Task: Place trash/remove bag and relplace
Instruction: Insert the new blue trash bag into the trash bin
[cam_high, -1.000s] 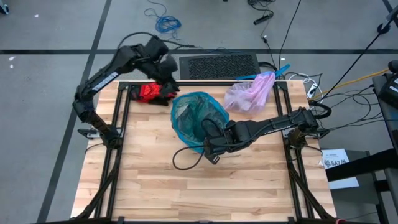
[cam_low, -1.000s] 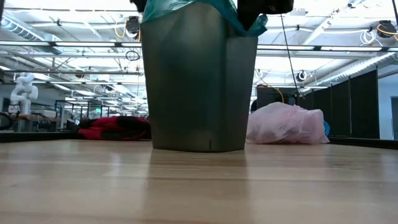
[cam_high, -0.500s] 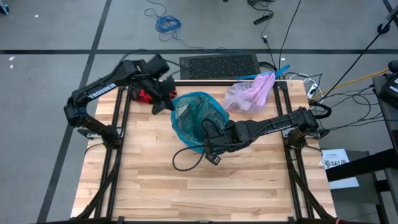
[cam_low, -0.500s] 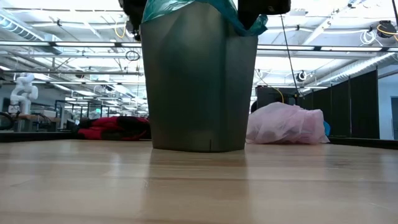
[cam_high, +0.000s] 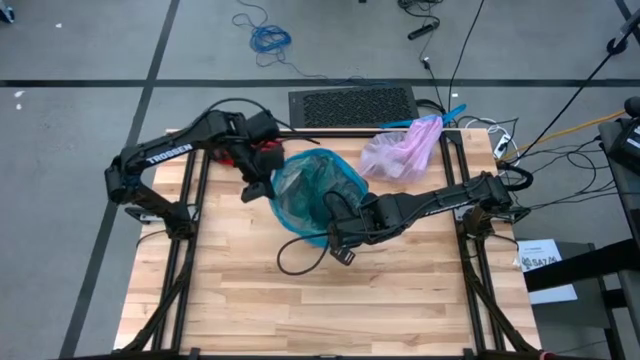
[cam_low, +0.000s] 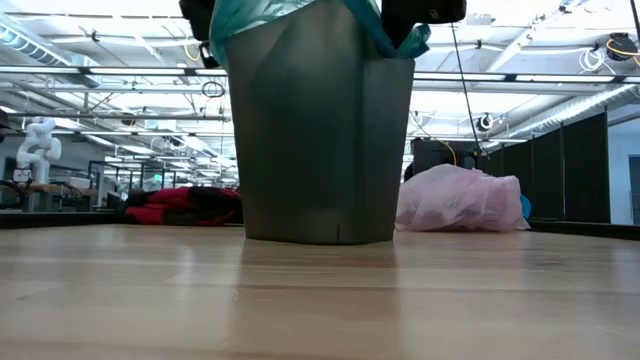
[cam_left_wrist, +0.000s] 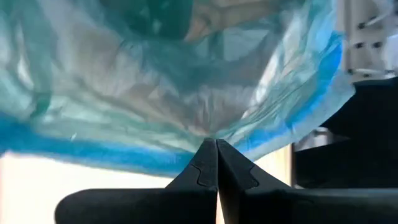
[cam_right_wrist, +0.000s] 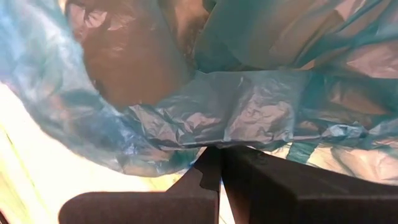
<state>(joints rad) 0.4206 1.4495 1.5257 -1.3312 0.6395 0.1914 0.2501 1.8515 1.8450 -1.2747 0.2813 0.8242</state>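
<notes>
A grey bin (cam_low: 320, 130) stands upright mid-table, with a teal-green plastic bag (cam_high: 315, 190) in its mouth and turned over its rim. My left gripper (cam_high: 268, 187) is shut on that bag at the bin's left side. My right gripper (cam_high: 338, 232) is shut on it at the bin's near-right side. A second bag, a pale lilac-pink liner (cam_high: 403, 150), lies bunched on the table's far right. No trash shows. My left gripper pinches the teal bag's turned-out edge (cam_left_wrist: 208, 132) between its two fingers, slanting down from the table's far left. In the low view that edge (cam_low: 218, 22) stands out past the bin's left wall. How many layers it has, I cannot tell. My right gripper pinches the teal bag's rim fold (cam_right_wrist: 214, 142) at the bin's near-right side, slanting down from the table's right. The plastic there is crumpled and hangs over the bin's rim (cam_low: 400, 40).
A red glove (cam_low: 185, 205) lies at the far left, partly under my left arm (cam_high: 175, 150). A black cable (cam_high: 300, 262) on my right gripper loops in the air over the boards near the bin. Bare wood (cam_high: 330, 310) spreads over the table's near half.
My left gripper has come from above the red glove toward the bin, sinking and tipping downward, and has taken hold of the teal bag's left edge. That edge now bulges out past the bin's left wall. The bin and the pink liner have stayed put.
</notes>
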